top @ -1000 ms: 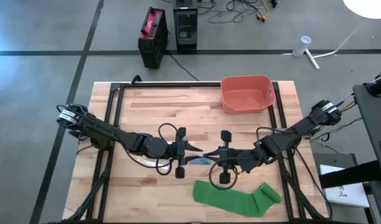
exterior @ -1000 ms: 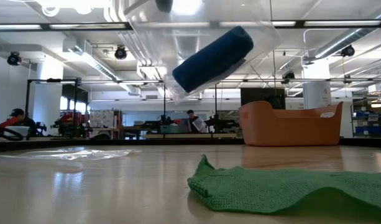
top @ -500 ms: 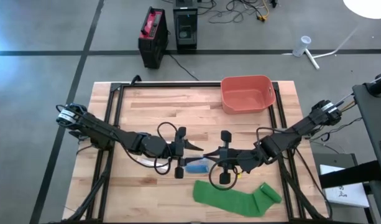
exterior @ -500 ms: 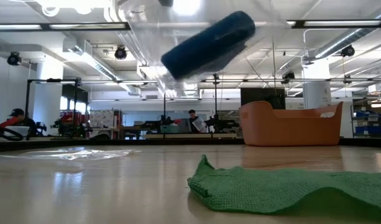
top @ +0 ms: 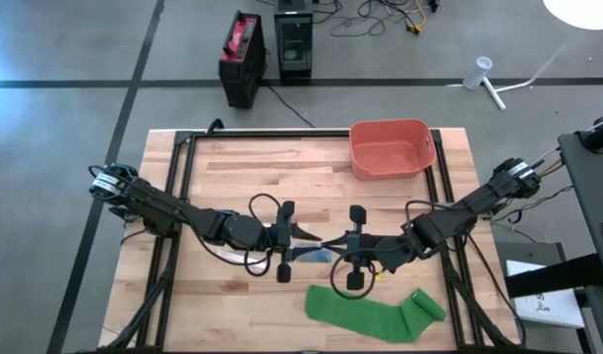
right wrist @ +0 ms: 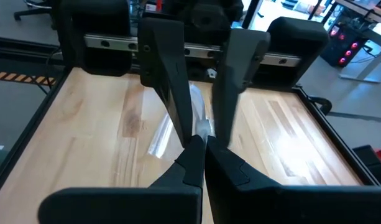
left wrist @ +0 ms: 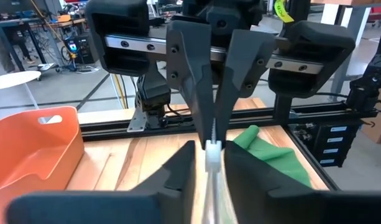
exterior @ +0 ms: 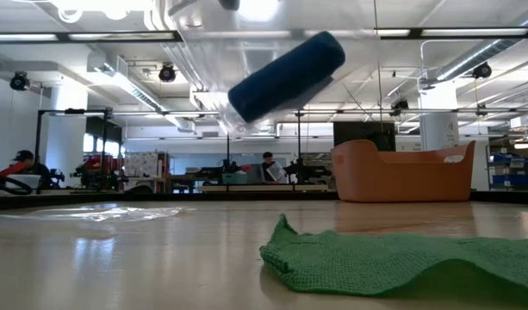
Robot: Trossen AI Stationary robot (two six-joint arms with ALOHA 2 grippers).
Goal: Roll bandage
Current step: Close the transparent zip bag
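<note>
Now, on the left, the left tool (top: 303, 236) meets its partner mid-worktop (top: 232, 167), fingers pinched on a clear plastic wrapper (left wrist: 212, 152). Hanging inside it above the boards is a dark blue bandage roll (exterior: 286, 76). Rightwards, the right tool (top: 332, 246) has its fingers together, clamped on that same wrapper edge. Looks like the unpacking step; next, I'd say, the two must pull apart to tear it. Further right lies the green bandage (top: 375, 309), unrolled near the front, and the orange bin (top: 391, 147) behind. How firm each pinch is, hard to tell.
</note>
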